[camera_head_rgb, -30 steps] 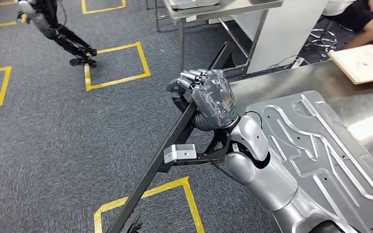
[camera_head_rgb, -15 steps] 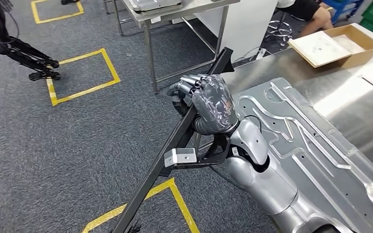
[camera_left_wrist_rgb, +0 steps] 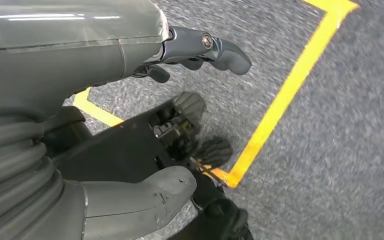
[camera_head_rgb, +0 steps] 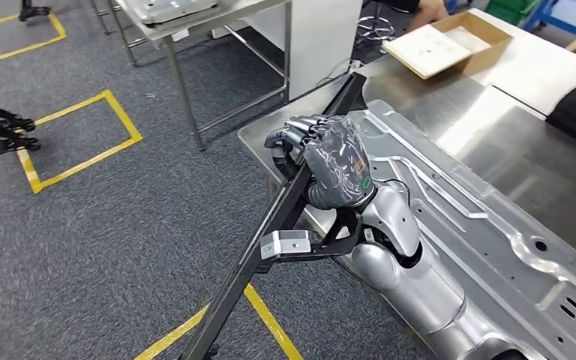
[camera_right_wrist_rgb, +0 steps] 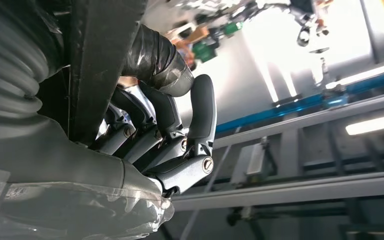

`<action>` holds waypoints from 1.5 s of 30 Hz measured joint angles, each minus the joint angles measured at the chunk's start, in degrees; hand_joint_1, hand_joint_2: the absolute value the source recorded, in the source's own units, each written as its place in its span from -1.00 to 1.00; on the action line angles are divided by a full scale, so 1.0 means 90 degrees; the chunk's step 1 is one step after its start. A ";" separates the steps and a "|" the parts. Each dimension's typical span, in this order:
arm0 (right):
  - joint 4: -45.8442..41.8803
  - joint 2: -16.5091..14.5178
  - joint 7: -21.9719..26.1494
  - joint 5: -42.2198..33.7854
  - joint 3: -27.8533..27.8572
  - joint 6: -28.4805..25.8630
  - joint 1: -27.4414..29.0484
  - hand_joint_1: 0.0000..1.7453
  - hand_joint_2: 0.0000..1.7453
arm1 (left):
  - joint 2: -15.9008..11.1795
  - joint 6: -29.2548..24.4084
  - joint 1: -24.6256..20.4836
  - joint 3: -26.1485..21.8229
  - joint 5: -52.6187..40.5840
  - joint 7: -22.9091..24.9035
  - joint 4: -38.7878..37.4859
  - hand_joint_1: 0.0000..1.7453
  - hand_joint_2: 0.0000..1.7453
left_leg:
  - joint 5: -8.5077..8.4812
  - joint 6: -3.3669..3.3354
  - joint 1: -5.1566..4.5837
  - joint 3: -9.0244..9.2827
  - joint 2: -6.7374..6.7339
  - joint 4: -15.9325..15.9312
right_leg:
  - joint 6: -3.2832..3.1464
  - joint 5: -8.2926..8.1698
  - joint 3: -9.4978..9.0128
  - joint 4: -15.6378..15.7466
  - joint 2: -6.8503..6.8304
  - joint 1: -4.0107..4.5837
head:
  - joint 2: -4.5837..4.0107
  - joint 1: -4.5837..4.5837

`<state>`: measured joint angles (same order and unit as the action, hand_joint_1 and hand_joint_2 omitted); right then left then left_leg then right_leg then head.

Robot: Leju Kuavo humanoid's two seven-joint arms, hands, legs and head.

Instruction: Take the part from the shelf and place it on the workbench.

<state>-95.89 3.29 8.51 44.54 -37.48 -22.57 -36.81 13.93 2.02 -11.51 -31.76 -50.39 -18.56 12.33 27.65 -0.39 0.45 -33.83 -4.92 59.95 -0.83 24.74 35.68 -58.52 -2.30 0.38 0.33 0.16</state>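
A long black metal bar (camera_head_rgb: 270, 225) is gripped by the right hand (camera_head_rgb: 328, 161), fingers wrapped around it, above the near-left edge of the steel workbench (camera_head_rgb: 510, 150). The carrying step is judged nearly done; lowering onto the bench is called for next. The left hand (camera_left_wrist_rgb: 80, 90) is seen holding nothing, fingers apart.

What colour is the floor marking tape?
Yellow floor tape, clearest in the head view.

text: none legible | right hand (camera_head_rgb: 335, 161): small green round mark, unreadable | floor (camera_head_rgb: 120, 217): yellow tape outlines, no lettering
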 joint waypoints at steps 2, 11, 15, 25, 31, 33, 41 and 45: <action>-0.0001 0.0000 0.0000 -0.0001 0.0004 -0.0003 0.0007 1.00 1.00 | -0.0002 -0.0003 0.0006 0.0000 0.0002 -0.0015 0.0000 -1.00 1.00 | 0.0331 0.0056 0.0024 -0.0232 0.0319 0.0549 | -0.0060 -0.0031 -0.0030 0.0036 0.0138 -0.0050 | 0.0000 -0.0002; 0.0021 0.0001 0.0011 -0.0005 0.0005 -0.0004 0.0062 1.00 1.00 | -0.0022 -0.0069 0.0040 0.0000 -0.0004 -0.0077 0.0000 -1.00 1.00 | -0.0163 -0.0003 0.0043 -0.0080 0.0904 0.0021 | 0.0013 -0.0001 0.0043 -0.0116 0.0853 -0.0071 | 0.0000 -0.0001; 0.0021 0.0016 0.0012 -0.0007 0.0031 -0.0007 0.0071 1.00 1.00 | -0.0009 -0.0074 0.0028 -0.0001 -0.0006 -0.0079 0.0000 -1.00 1.00 | -0.0202 -0.0128 0.0049 -0.0025 0.0774 -0.0119 | 0.0171 0.0001 0.0114 -0.0139 0.0856 -0.0093 | 0.0000 0.0004; 0.0079 0.0069 0.0013 -0.0031 0.0123 -0.0010 0.0052 1.00 1.00 | -0.0012 0.0043 0.0060 -0.0002 0.0001 -0.0122 0.0000 -1.00 1.00 | -0.0145 -0.0148 0.0052 0.0055 0.0089 -0.0165 | 0.0287 0.0060 0.0206 -0.0435 -0.0098 -0.0128 | 0.0000 0.0019; 0.0298 0.0178 -0.0046 -0.0121 0.0430 -0.0001 -0.0026 1.00 1.00 | -0.0020 0.0069 0.0042 -0.0001 -0.0005 -0.0174 0.0000 -1.00 1.00 | 0.0017 0.0048 0.0026 0.0115 -0.0096 -0.0083 | 0.0055 -0.0039 0.0021 -0.0001 0.0032 -0.0070 | 0.0000 0.0015; 0.0443 0.0215 -0.0088 -0.0148 0.0607 0.0006 -0.0070 1.00 1.00 | -0.0021 0.0078 0.0046 0.0000 -0.0012 -0.0183 0.0000 -1.00 1.00 | 0.0354 0.0078 0.0055 -0.0130 0.0216 0.0485 | -0.0011 -0.0064 -0.0002 0.0037 0.0166 -0.0103 | 0.0000 0.0013; 0.0847 0.0330 -0.0137 -0.0205 0.1007 0.0020 -0.0100 1.00 1.00 | -0.0035 0.0092 0.0116 -0.0001 -0.0015 -0.0188 0.0000 -1.00 1.00 | -0.0117 0.0024 0.0086 -0.0190 0.0790 0.0279 | 0.0015 -0.0014 0.0053 -0.0112 0.0842 -0.0100 | 0.0000 0.0017; 0.0973 0.0408 -0.0250 -0.0120 0.1124 0.0015 -0.0093 1.00 1.00 | -0.0038 0.0094 0.0122 0.0000 -0.0013 -0.0188 0.0000 -1.00 1.00 | -0.0172 -0.0071 0.0062 -0.0061 0.0858 -0.0073 | 0.0191 -0.0056 0.0169 -0.0118 0.1068 -0.0170 | 0.0000 0.0011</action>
<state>-87.14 6.96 6.26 43.46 -27.36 -22.44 -37.64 13.60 2.86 -10.41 -31.76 -50.51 -20.24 12.33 26.10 -1.03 1.01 -34.37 2.80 59.30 0.89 24.24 37.20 -59.59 7.31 -1.15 0.33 0.26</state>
